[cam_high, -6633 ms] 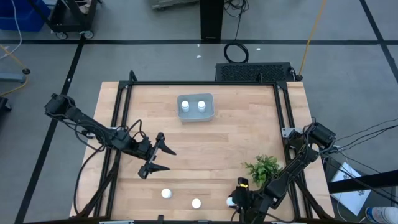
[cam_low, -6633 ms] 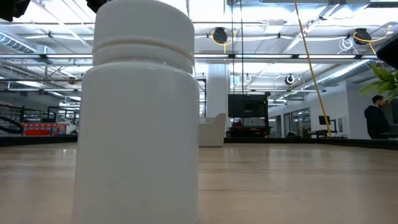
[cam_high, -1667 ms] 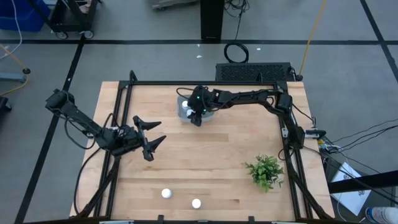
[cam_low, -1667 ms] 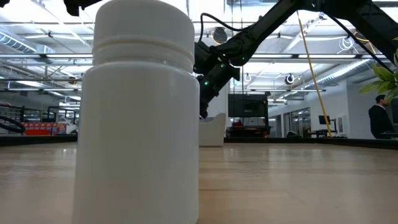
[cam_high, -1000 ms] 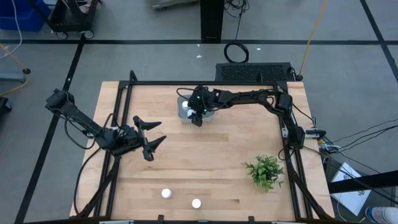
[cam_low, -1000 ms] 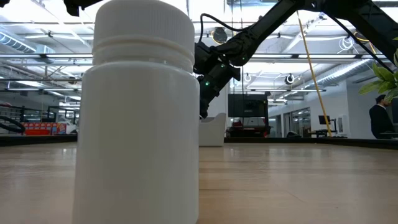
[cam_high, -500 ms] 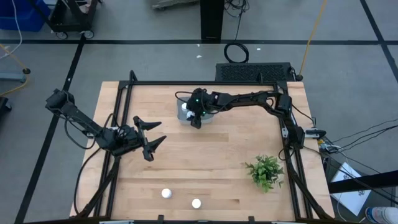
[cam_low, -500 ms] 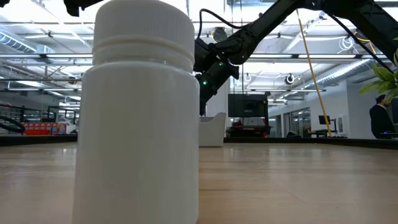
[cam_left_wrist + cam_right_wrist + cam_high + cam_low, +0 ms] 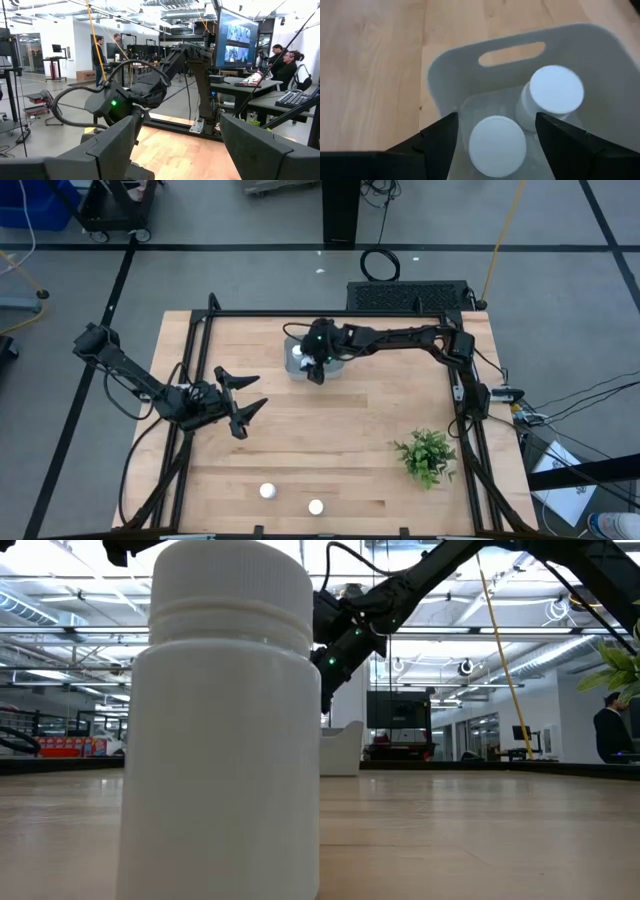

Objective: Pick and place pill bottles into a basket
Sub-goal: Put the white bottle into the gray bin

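The pale grey-blue basket (image 9: 293, 364) stands at the table's far middle; it also shows in the right wrist view (image 9: 465, 70). That view shows two white pill bottles standing in it, one (image 9: 556, 91) beside the other (image 9: 497, 146). My right gripper (image 9: 318, 366) hangs open over the basket, pointing down, its fingers (image 9: 440, 142) on either side of the nearer bottle without touching it. Two more bottles (image 9: 267, 491) (image 9: 316, 507) stand near the table's near edge. My left gripper (image 9: 240, 402) waits open and empty at the left, also seen in its wrist view (image 9: 177, 150).
A small green plant (image 9: 427, 455) stands at the near right. One bottle (image 9: 225, 720) stands close before the low camera and hides much of that view. A black frame (image 9: 200, 330) runs along the table's edges. People sit and stand in the room beyond.
My right gripper has moved from the near right by the plant to above the basket. It has brought a third bottle into the basket; the two near the table's near edge have kept still.
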